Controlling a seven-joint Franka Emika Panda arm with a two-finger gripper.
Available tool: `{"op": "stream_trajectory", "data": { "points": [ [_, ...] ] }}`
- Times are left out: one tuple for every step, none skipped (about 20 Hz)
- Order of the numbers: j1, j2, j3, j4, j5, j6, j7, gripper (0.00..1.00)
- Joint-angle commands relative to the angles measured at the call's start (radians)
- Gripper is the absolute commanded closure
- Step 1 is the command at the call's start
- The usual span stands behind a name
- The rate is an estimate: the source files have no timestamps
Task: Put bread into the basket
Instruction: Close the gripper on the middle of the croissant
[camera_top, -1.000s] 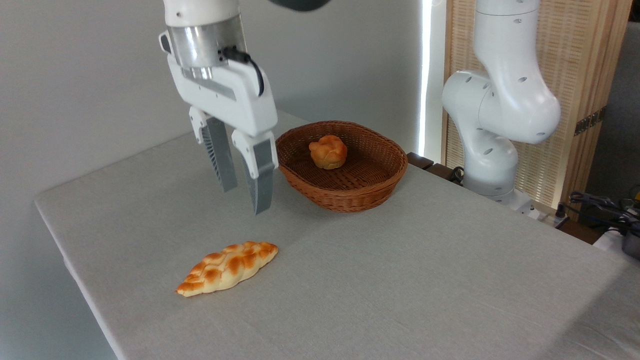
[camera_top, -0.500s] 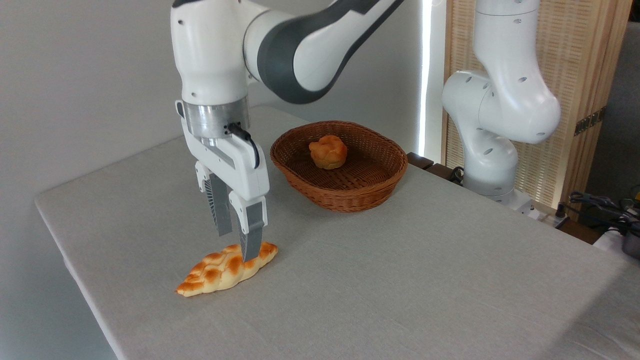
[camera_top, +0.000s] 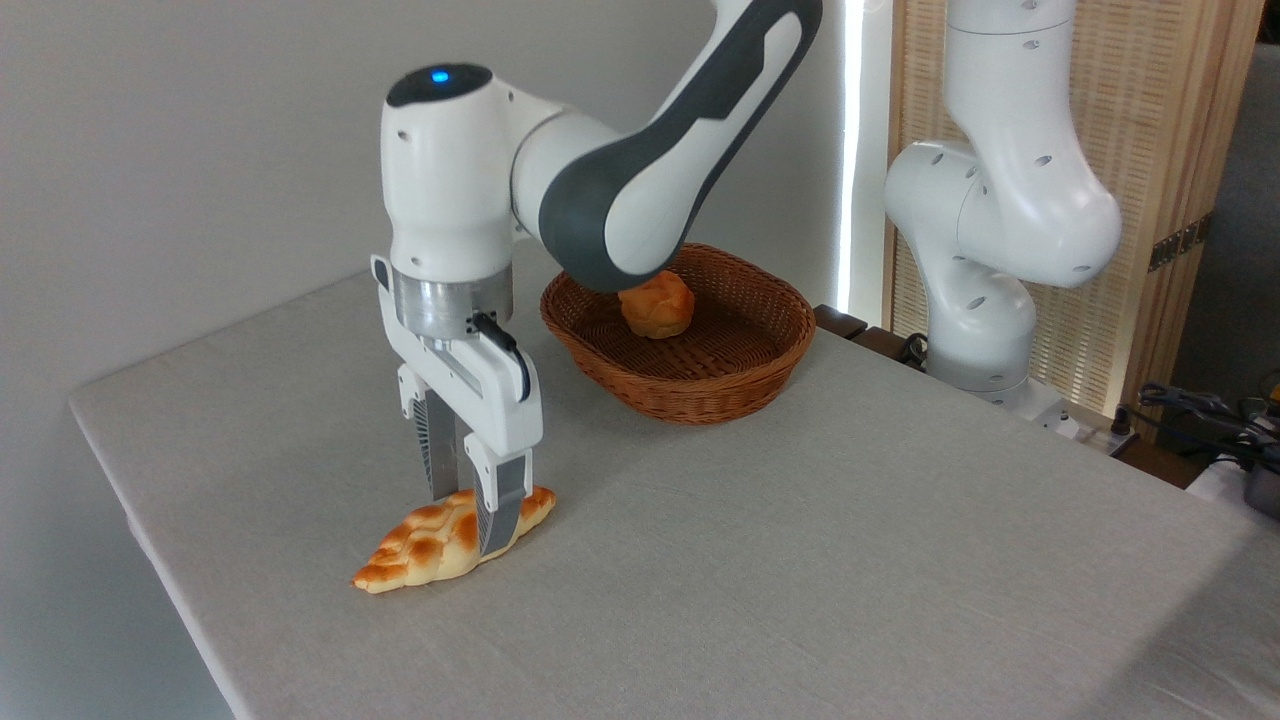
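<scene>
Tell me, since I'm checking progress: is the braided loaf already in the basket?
No, the braided loaf lies on the table, apart from the basket, with the gripper straddling it.

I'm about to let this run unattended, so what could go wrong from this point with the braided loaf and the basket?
1. The tool straddles the braided loaf near its middle, but the ends may still sag or swing when lifted.
2. The small bun already sits in the basket; the loaf may land on it or catch the rim.
3. The loaf lies near the table's front-left edge, so a slip could send it off.
</scene>
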Motion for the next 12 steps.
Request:
{"op": "stream_trajectory", "data": {
  "points": [
    [0.003, 0.010, -0.013, -0.041, -0.018, 0.075, 0.020, 0.00],
    [0.003, 0.010, -0.013, -0.041, -0.018, 0.081, 0.020, 0.01],
    [0.003, 0.012, -0.013, -0.041, -0.018, 0.083, 0.021, 0.17],
    [0.003, 0.012, -0.013, -0.041, -0.018, 0.083, 0.021, 0.34],
    [0.003, 0.013, -0.013, -0.041, -0.018, 0.083, 0.026, 0.46],
    [0.003, 0.013, -0.013, -0.041, -0.018, 0.082, 0.038, 0.55],
    [0.003, 0.013, -0.013, -0.041, -0.018, 0.082, 0.052, 0.59],
    [0.003, 0.013, -0.013, -0.039, -0.018, 0.082, 0.055, 0.60],
    [0.003, 0.013, -0.013, -0.039, -0.019, 0.080, 0.055, 0.62],
    [0.003, 0.013, -0.013, -0.039, -0.019, 0.080, 0.055, 0.62],
    [0.003, 0.013, -0.013, -0.039, -0.019, 0.081, 0.055, 0.63],
    [0.003, 0.013, -0.013, -0.039, -0.022, 0.080, 0.055, 0.65]
  ]
}}
